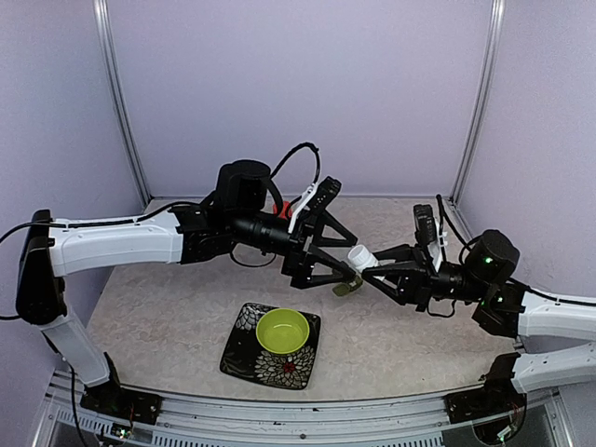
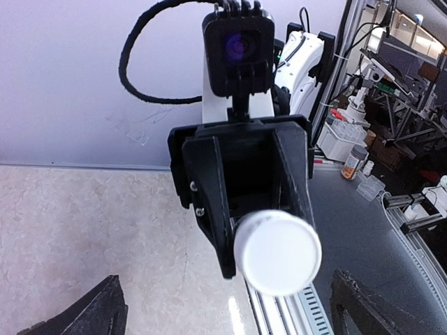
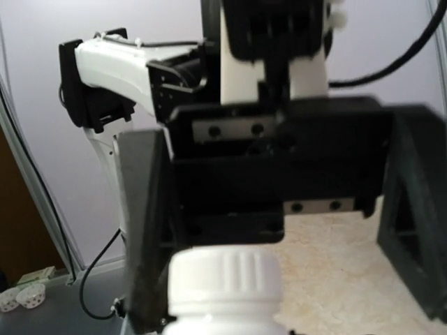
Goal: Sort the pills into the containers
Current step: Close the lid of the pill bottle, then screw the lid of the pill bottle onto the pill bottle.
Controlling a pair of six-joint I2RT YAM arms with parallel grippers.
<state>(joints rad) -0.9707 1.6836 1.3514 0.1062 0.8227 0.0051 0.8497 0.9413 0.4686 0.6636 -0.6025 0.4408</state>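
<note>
My right gripper (image 1: 377, 272) is shut on a bottle with a ribbed white cap (image 1: 361, 256), held above the table with the cap towards the left arm. The left wrist view shows the cap (image 2: 277, 251) end-on between the right gripper's black fingers (image 2: 215, 209). My left gripper (image 1: 354, 262) stands wide open around the cap without touching it; its fingertips (image 2: 105, 310) sit at the bottom corners of its own view. A small dull-green piece (image 1: 346, 289), apparently the containers, peeks out on the table below. No pills show.
A lime-green bowl (image 1: 282, 331) sits on a black patterned square plate (image 1: 244, 358) near the front middle. Something red (image 1: 282, 209) lies behind the left arm. Purple walls close the back and sides.
</note>
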